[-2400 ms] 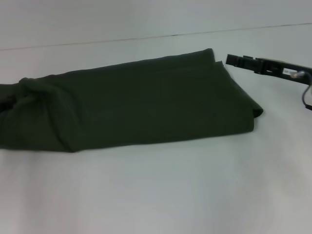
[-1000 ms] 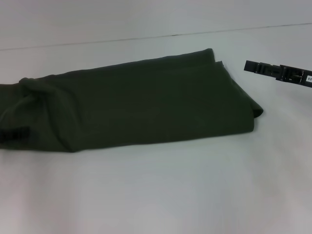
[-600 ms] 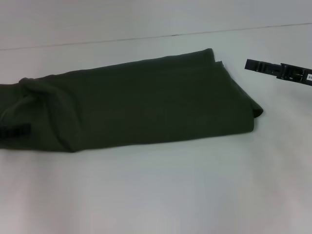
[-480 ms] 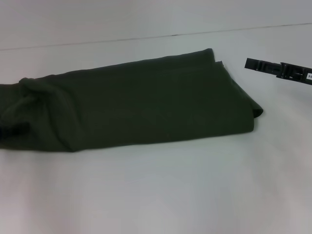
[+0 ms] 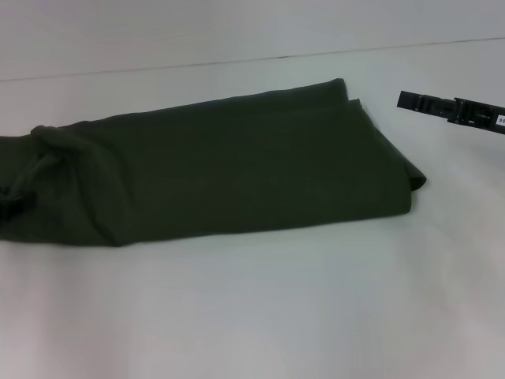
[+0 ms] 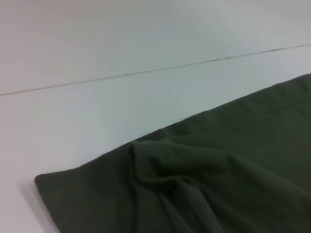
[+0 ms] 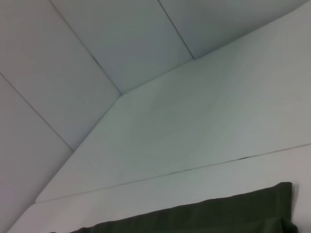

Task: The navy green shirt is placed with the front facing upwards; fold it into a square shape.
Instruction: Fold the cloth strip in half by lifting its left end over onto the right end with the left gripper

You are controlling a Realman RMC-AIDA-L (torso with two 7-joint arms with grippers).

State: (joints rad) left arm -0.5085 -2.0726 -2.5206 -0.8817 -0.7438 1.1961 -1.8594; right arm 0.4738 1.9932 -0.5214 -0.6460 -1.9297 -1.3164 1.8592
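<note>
The white desk [image 5: 260, 316] lies bare across the whole lower half of the frame and along the band above the cloth. The long, folded dark olive-green cotton shirt [image 5: 229, 170] blocks the middle, from the left edge to right of centre. The black right claw [image 5: 406, 100] sits at the upper right, just beside the shirt's far corner, apart from it.

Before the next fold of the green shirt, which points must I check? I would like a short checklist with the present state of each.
1. Navy green shirt folded into a long band, not yet a square: ok.
2. Left end lies flat: not ok, bunched.
3. Right end edges tidy: ok.
4. Right hand clear of the cloth: ok.
5. Left hand position: cannot tell.
6. Bare table beside the shirt: ok.
</note>
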